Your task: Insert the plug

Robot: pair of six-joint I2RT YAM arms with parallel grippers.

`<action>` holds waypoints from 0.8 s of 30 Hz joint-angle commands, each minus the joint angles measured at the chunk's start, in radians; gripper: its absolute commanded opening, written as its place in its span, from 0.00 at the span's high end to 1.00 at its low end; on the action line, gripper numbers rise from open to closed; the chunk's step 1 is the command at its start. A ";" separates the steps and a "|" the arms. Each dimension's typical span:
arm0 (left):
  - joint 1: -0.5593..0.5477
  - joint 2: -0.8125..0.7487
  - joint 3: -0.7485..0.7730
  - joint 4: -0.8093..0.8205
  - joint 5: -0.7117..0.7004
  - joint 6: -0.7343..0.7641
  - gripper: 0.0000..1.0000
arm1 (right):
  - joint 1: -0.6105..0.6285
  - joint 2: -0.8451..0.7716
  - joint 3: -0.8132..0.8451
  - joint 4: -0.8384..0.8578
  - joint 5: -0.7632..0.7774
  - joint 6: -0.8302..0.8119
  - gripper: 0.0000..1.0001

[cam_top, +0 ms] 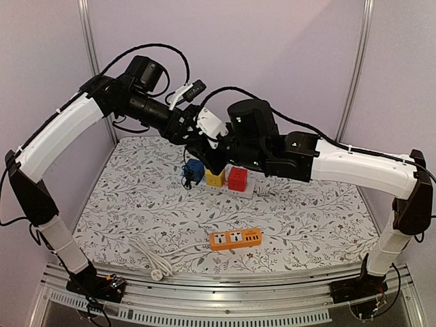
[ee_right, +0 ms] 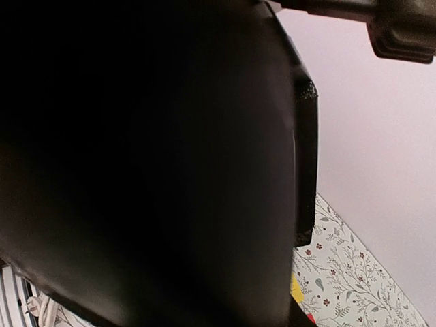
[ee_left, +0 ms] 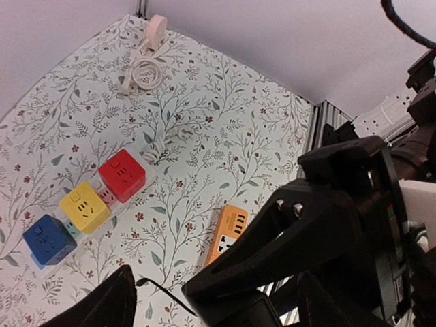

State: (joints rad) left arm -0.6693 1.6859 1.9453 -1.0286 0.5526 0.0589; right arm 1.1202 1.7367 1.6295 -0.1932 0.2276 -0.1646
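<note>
A white socket strip carries a blue cube (ee_left: 48, 238), a yellow cube (ee_left: 84, 206) and a red cube (ee_left: 122, 175). In the top view they sit at the back centre, blue (cam_top: 195, 169), yellow (cam_top: 214, 178), red (cam_top: 237, 178). An orange power strip (cam_top: 235, 238) lies at the front, also visible in the left wrist view (ee_left: 229, 229). My left gripper (cam_top: 196, 144) hangs above the cubes, fingers spread wide (ee_left: 102, 305). My right gripper (cam_top: 216, 162) crosses right beside it and fills the left wrist view's foreground. The right wrist view is blocked by a black mass.
A coiled white cable with a plug (cam_top: 151, 260) lies front left, also visible in the left wrist view (ee_left: 139, 68). Another white plug (cam_top: 263, 193) lies right of the red cube. A thin black wire (ee_left: 160, 289) runs beneath the left gripper. Frame posts stand at the back.
</note>
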 commanded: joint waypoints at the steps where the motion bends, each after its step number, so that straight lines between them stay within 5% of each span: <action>1: -0.011 -0.004 -0.038 -0.013 0.092 0.021 0.22 | -0.013 0.002 0.018 0.109 -0.012 0.070 1.00; 8: -0.024 0.009 -0.069 -0.058 -0.047 0.039 0.58 | -0.013 -0.003 0.022 0.092 0.051 0.049 1.00; 16: -0.024 0.050 -0.028 -0.201 -0.152 0.079 0.57 | -0.002 0.023 0.066 0.034 0.168 -0.039 1.00; 21: -0.011 0.076 -0.017 -0.247 -0.166 0.068 0.47 | 0.000 0.035 0.087 0.014 0.219 -0.082 1.00; 24: 0.026 0.080 -0.004 -0.236 -0.168 0.057 0.52 | 0.000 0.037 0.088 0.011 0.230 -0.097 1.00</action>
State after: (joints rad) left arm -0.6716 1.7195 1.9480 -1.0824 0.4828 0.0887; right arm 1.1347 1.7813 1.6592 -0.2184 0.3347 -0.2020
